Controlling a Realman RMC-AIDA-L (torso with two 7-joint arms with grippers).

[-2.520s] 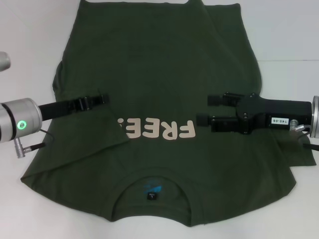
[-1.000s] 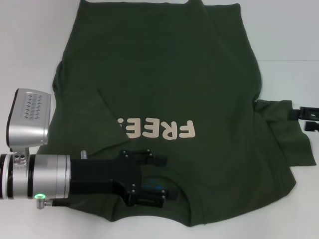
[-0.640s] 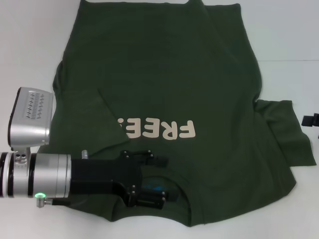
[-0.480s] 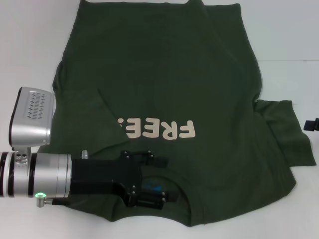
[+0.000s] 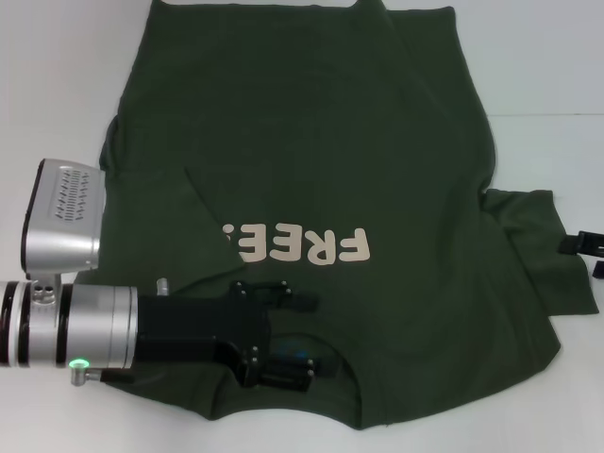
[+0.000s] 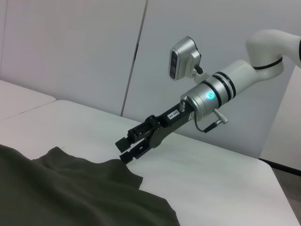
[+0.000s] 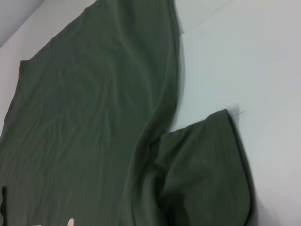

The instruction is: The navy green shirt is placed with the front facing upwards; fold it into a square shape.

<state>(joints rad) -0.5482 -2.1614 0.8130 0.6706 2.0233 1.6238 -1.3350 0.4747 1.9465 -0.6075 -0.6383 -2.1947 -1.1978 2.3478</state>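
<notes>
The navy green shirt (image 5: 311,189) lies spread face up on the white surface (image 5: 547,75), collar nearest me, cream lettering (image 5: 297,245) across the chest. My left side of it is already folded inward; the sleeve (image 5: 543,250) on my right sticks out flat.

My left gripper (image 5: 294,340) sits low over the collar, fingers apart around the neck label area, not yet pinching cloth that I can see. My right gripper (image 6: 134,146) hovers off the outstretched sleeve's edge, fingers (image 6: 126,141) parted and empty.

I judge this cloth light, limp and not slippery: it will drape and crease wherever I lift it, and a single-layer pinch will drag the rest along. The doubled collar rim and the sleeve hem look like the firmest places to grip.

The surface is plain, smooth and white, with a seam line running across it. Behind it stand pale wall panels (image 6: 70,52).
</notes>
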